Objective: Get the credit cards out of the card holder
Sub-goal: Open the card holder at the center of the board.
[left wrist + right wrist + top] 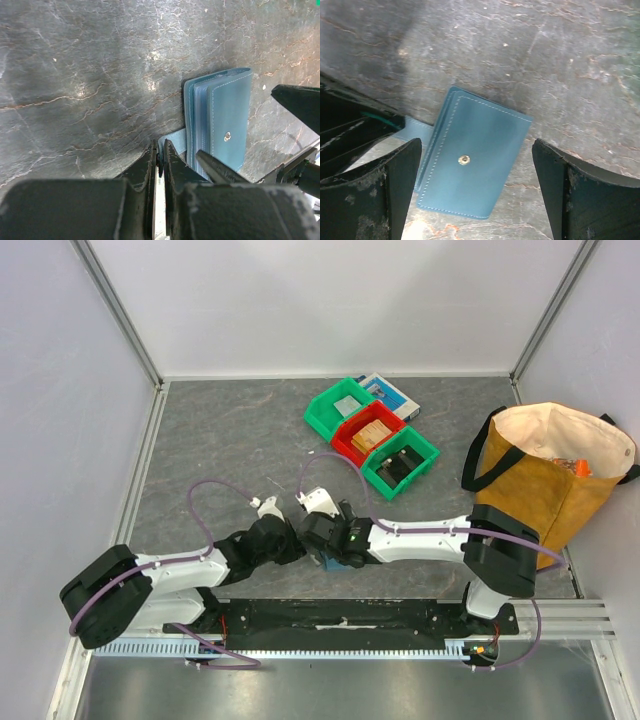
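The slate-blue card holder (475, 160) lies folded shut on the dark stone tabletop, its snap stud facing up. It also shows in the left wrist view (225, 120), and only as a sliver under the grippers in the top view (329, 560). My left gripper (160, 147) is shut on the holder's thin blue strap (175, 137) at its edge. My right gripper (476, 145) is open and hovers right above the holder, one finger on each side. The two grippers meet at the table's near centre (310, 537). The credit cards are hidden.
A row of bins stands at the back: green (338, 408), red (367, 433), green (400, 462). A blue-and-white flat box (392, 393) lies behind them. A tan tote bag (545, 465) stands at the right. White walls enclose the table.
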Action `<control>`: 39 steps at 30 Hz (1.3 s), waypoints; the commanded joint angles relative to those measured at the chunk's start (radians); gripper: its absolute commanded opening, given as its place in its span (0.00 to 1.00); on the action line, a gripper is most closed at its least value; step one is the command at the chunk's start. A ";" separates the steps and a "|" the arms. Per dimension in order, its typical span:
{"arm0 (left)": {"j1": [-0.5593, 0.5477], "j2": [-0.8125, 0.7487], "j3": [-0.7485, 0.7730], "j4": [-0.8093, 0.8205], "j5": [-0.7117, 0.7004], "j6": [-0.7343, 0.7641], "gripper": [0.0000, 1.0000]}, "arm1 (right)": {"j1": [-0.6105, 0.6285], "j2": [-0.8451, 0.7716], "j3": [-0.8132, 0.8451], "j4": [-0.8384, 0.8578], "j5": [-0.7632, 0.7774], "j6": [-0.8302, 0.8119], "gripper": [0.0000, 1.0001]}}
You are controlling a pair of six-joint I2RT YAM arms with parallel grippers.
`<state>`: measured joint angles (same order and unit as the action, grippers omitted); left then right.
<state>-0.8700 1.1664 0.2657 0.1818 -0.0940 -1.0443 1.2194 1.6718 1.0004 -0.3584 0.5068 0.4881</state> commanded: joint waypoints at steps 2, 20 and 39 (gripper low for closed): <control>0.008 -0.001 -0.019 0.033 0.014 -0.033 0.02 | 0.011 -0.010 0.050 -0.100 0.170 0.024 0.98; 0.032 -0.033 -0.003 -0.031 0.037 0.012 0.02 | -0.098 -0.204 -0.067 -0.198 0.254 -0.002 0.91; 0.049 -0.054 0.049 -0.111 0.031 0.092 0.02 | -0.181 -0.265 -0.221 -0.071 0.055 -0.009 0.67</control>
<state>-0.8257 1.1393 0.2760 0.1165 -0.0475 -1.0145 1.0393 1.4258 0.7486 -0.4801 0.6186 0.4850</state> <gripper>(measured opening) 0.104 0.674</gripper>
